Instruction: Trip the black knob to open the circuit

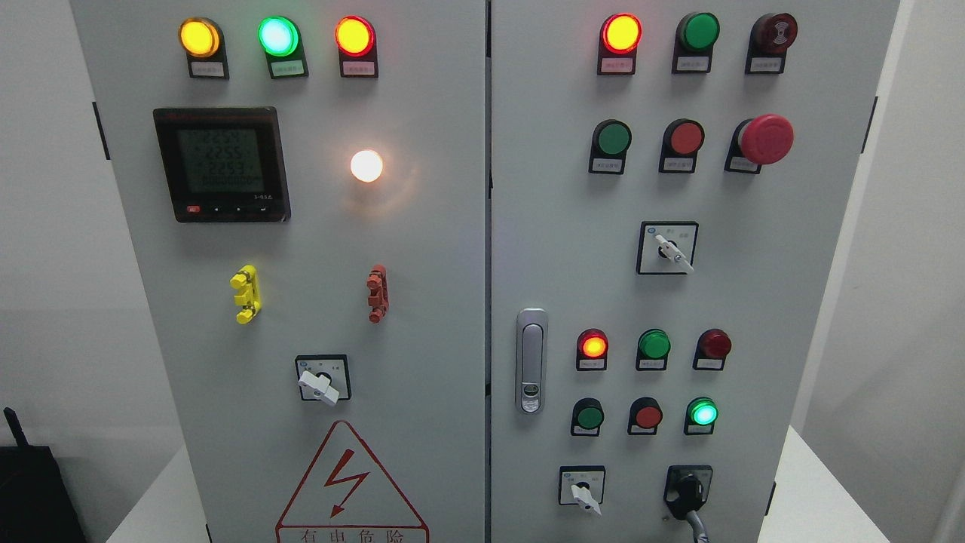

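The black knob (687, 490) sits at the bottom right of the grey cabinet's right door (565, 188), with its handle pointing down and slightly right. A white selector knob (584, 494) is to its left. Neither of my hands shows in the head view.
The left door (422, 249) carries a meter (222, 164), yellow (246, 293) and red (378, 292) clips, a white selector (317, 385) and a lit white lamp (366, 166). The right door has lamps, push buttons, a red emergency button (764, 139), a selector (671, 251) and a door latch (531, 360).
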{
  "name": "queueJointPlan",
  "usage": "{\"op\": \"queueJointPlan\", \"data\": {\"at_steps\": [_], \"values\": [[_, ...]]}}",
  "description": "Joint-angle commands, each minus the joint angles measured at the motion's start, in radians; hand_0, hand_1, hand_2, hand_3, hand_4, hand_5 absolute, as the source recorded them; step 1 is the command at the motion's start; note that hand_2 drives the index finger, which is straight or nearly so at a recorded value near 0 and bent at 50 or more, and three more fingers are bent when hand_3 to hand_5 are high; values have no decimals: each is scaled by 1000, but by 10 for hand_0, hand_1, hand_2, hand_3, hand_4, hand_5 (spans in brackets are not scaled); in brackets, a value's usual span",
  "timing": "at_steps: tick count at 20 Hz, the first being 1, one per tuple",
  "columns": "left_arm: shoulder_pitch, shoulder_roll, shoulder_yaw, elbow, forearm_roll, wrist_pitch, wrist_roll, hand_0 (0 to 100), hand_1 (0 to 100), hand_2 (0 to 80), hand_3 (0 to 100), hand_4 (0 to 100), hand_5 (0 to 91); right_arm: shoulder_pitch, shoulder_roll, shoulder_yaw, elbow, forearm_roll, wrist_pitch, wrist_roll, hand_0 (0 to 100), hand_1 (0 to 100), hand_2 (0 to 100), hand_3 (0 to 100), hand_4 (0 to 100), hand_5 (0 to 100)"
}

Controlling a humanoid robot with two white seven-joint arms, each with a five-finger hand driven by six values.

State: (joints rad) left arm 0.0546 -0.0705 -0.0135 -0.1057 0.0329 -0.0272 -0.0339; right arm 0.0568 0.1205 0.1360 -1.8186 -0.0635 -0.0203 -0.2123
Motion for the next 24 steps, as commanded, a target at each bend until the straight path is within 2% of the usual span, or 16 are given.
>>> {"op": "queueJointPlan", "data": {"at_steps": [1,24], "values": [[-2,0,1,0,2,-2,0,120,389,0,0,0,0,-15,8,27,-42,4,-27,31,0,96,25,1000,1000,986],[-2,0,1,0,2,-2,0,120,389,0,0,0,0,-5,1,-21,-39,4,-27,31,0,99,29,1000,1000,986]]}}
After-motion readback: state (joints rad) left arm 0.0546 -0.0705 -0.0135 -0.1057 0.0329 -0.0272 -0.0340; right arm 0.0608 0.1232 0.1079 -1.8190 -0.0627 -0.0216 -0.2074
